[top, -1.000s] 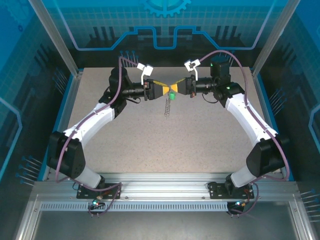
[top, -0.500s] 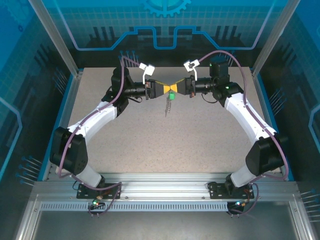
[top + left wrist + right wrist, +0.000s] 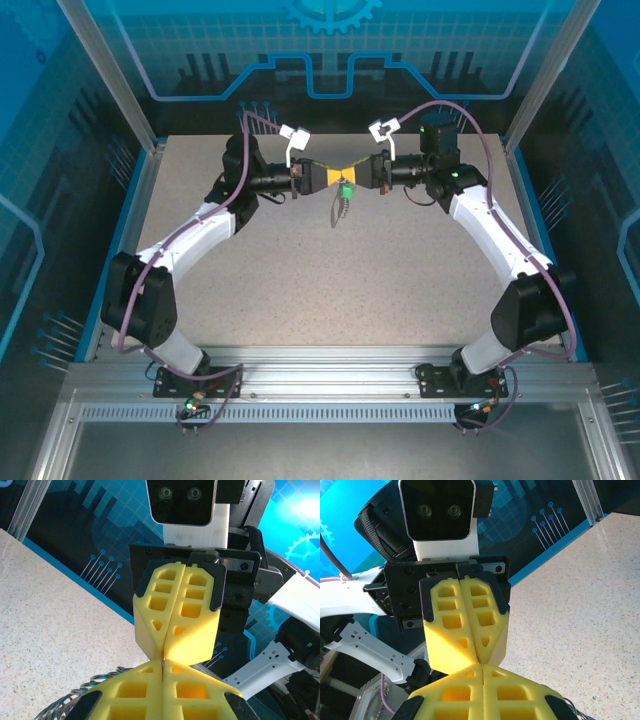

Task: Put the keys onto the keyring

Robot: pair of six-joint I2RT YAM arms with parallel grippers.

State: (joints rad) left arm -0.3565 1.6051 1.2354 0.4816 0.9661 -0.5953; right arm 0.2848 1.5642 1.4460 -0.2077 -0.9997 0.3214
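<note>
Speckled beige table (image 3: 320,290), matte top; blue rim (image 3: 126,240) down the sides; aluminium rail (image 3: 330,357) across the near edge; left arm base (image 3: 185,365) and right arm base (image 3: 470,365) bolted there

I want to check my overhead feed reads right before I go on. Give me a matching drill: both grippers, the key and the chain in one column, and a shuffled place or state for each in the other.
Column A
1. left gripper
2. right gripper
3. key
4. chain

Column B
a. silvery, lowest of the four in the top view
b. jaws shut, reaching in from the right of the top view
c. green, just under where the two grippers meet
d. jaws shut, reaching in from the left of the top view

Pairs: 1-d, 2-b, 3-c, 4-a
</note>
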